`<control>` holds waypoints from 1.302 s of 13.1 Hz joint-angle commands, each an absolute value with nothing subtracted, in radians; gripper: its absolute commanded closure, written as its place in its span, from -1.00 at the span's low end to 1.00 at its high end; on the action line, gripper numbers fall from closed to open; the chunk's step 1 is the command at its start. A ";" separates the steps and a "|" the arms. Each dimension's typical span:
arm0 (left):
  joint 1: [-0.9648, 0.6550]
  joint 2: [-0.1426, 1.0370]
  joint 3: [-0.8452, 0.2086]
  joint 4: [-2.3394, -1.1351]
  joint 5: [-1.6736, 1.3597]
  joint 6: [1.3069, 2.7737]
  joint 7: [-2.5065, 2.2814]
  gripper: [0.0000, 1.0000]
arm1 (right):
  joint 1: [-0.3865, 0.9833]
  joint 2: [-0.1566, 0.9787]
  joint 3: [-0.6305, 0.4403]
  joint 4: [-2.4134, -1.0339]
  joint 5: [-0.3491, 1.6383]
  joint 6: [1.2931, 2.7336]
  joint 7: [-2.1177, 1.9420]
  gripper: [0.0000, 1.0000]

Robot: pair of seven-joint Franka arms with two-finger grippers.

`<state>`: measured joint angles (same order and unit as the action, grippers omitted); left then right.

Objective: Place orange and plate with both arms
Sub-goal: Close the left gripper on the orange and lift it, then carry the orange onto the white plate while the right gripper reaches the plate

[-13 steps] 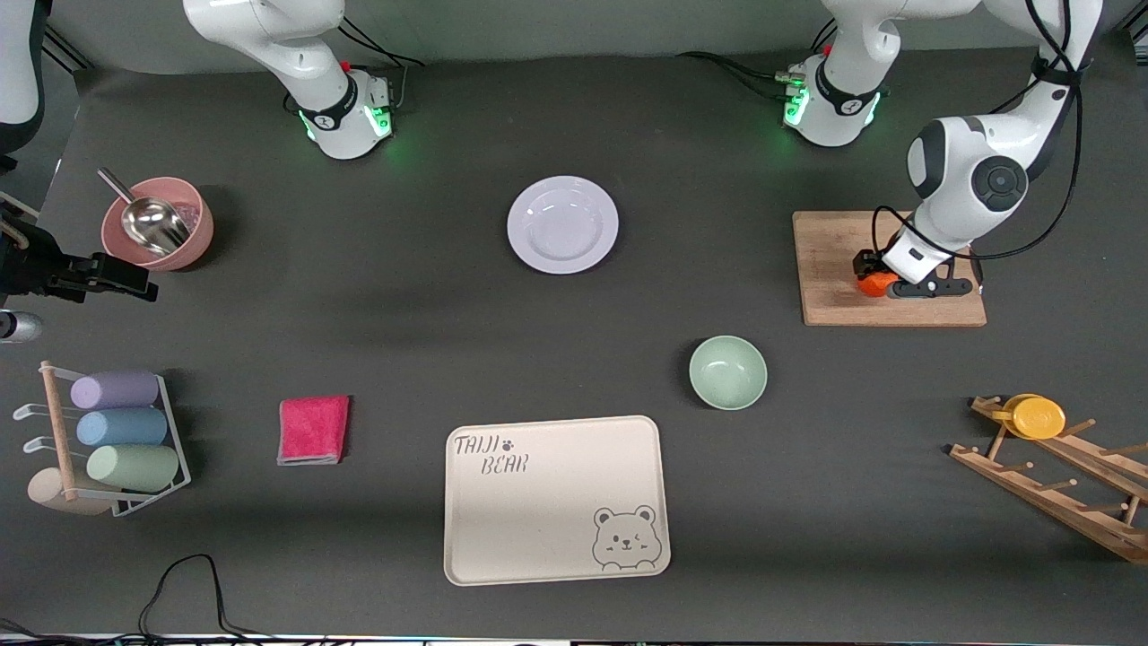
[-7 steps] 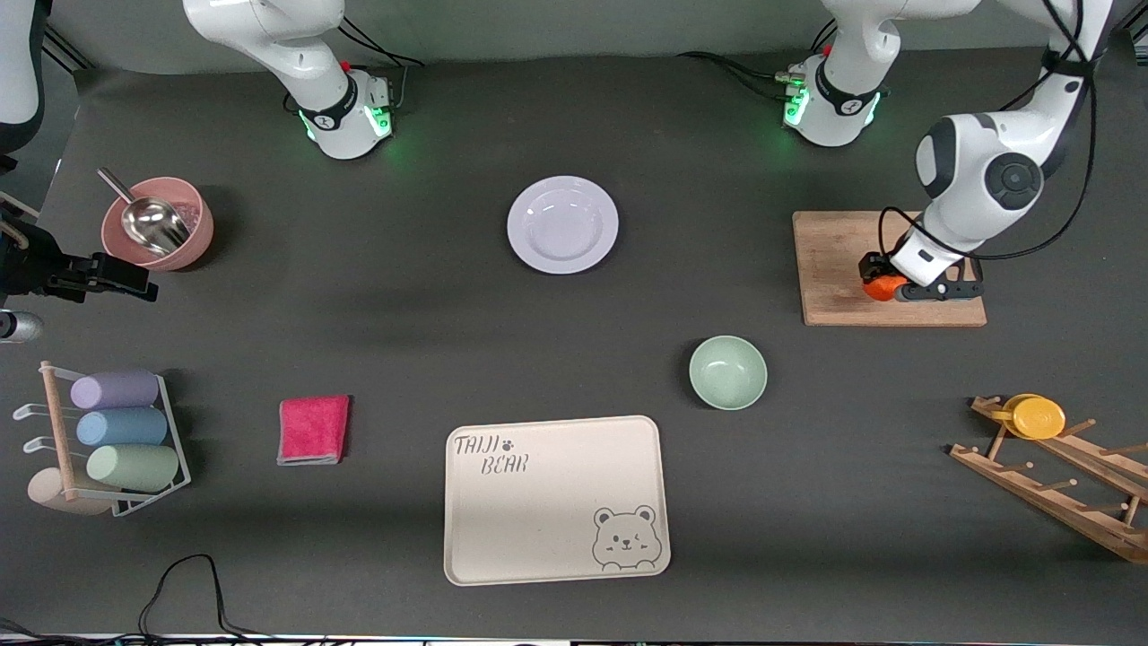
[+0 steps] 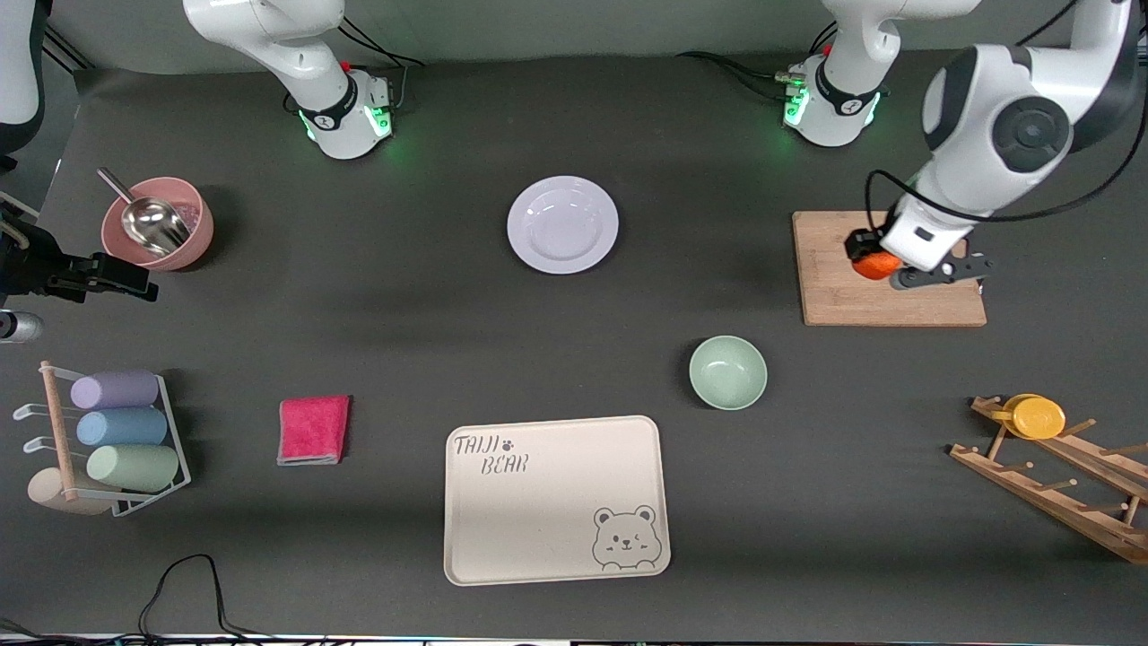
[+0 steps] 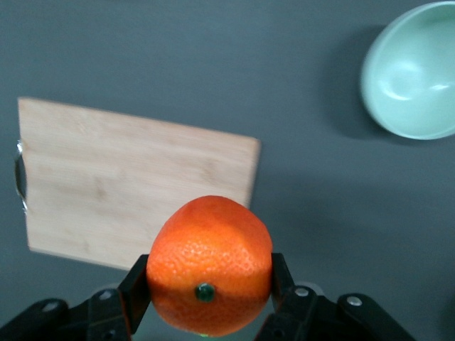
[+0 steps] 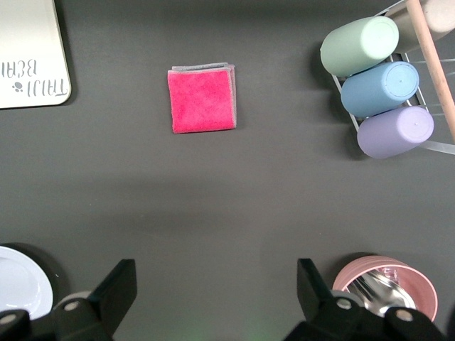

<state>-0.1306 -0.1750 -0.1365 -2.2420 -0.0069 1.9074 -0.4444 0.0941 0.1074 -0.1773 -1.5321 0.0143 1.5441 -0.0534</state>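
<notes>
From the front view, you have the left pincer clamped on the small round bright-orange orange, hanging over the pale wooden cutting board at the left arm's end of the worktop. The relation that matters: the round glossy white plate lies well apart from it, toward the right arm's end, in the middle of the worktop and nearer the right arm's base than the orange is. The orange being round, no long axis constrains you. Compared with a second ago, the orange has come up off the board and the left arm's wrist sits higher; the plate has not moved.

In the left wrist view, the orange fills the gap between the black fingers, with the board and the mint-green bowl below.

In the right wrist view, the right pincer waits with fingers spread wide and empty over bare worktop, the plate's edge just beside it, a pink folded cloth farther off.
</notes>
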 commanded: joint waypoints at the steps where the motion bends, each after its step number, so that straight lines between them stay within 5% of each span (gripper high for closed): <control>1: -0.147 -0.155 -0.253 -2.097 -0.058 1.774 -0.638 0.44 | 0.101 0.074 -0.176 -1.563 -0.006 1.532 -0.026 -1.00; 6: -0.331 -0.102 -0.372 -2.033 -0.222 1.883 -0.938 0.44 | 0.106 0.029 -0.169 -1.639 0.011 1.551 -0.014 -1.00; 13: -0.483 0.139 -0.551 -2.004 -0.109 2.212 -1.314 0.44 | 0.241 -0.236 -0.173 -2.078 0.182 1.805 0.075 -1.00; 17: -0.569 0.363 -0.558 -1.965 0.149 2.350 -1.557 0.44 | 0.264 -0.253 -0.170 -2.158 0.297 1.864 0.074 -1.00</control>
